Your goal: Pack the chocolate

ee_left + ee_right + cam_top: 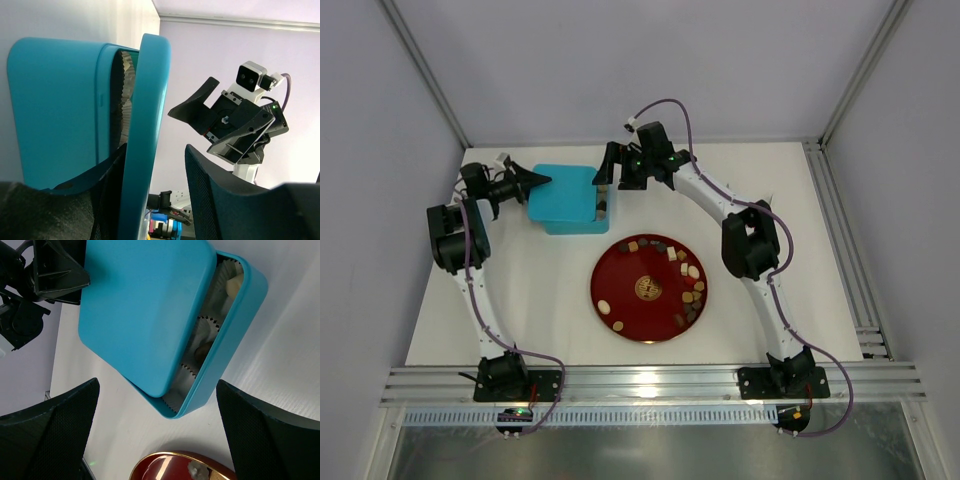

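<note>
The left gripper (542, 180) is spread around the left edge of the flat teal lid (145, 310), which sits skewed on the rounded teal plastic box (560, 200), baring white pleated paper cups (205, 325), a few already filled. The right gripper (614, 178) hangs wide open and empty over the box's right side. Most of the bite-size brown, tan and cream chocolate pieces (692, 296) lie around the round red plate (630, 310). They are probably light, hard, smooth and easily marked, so each wants a gentle pinch across opposite sides.
</note>
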Controlling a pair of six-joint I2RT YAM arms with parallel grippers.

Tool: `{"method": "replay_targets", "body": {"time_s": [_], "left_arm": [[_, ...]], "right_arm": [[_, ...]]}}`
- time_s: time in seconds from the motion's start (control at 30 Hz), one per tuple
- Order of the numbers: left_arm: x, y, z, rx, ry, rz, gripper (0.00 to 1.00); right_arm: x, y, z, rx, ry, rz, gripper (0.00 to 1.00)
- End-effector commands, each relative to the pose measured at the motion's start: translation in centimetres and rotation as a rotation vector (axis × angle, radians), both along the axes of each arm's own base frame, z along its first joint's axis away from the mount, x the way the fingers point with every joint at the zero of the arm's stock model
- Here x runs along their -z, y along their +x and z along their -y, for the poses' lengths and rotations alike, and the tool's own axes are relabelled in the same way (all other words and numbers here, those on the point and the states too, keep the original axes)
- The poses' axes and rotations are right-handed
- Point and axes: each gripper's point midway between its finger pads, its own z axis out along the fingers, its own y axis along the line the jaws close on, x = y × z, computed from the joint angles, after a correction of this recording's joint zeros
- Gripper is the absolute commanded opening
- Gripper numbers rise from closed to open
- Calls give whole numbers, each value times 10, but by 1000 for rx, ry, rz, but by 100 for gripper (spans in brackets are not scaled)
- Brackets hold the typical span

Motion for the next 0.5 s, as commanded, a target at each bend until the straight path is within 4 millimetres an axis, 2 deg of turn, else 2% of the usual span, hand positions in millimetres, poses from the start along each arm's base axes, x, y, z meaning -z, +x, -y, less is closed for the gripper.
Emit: {"method": "replay_targets", "body": {"time_s": [0.0,0.1,0.13,0.17,0.47], "left_arm": [[-11,-2,1,1,41,24,49],[-6,-4,-1,0,88,8,50],[-4,-9,-1,4,88,-44,50],[-3,-9,-1,12,122,-6,50],[-5,-10,-4,1,148,-12,49]], "right_arm": [[-16,3,-4,-2,8,52,98],[-15,3,-3,-1,7,50,98],[-15,2,-4,-2,7,48,98],[-16,2,-4,-2,7,50,98],[-12,-1,-4,-5,-4,48,98]]}}
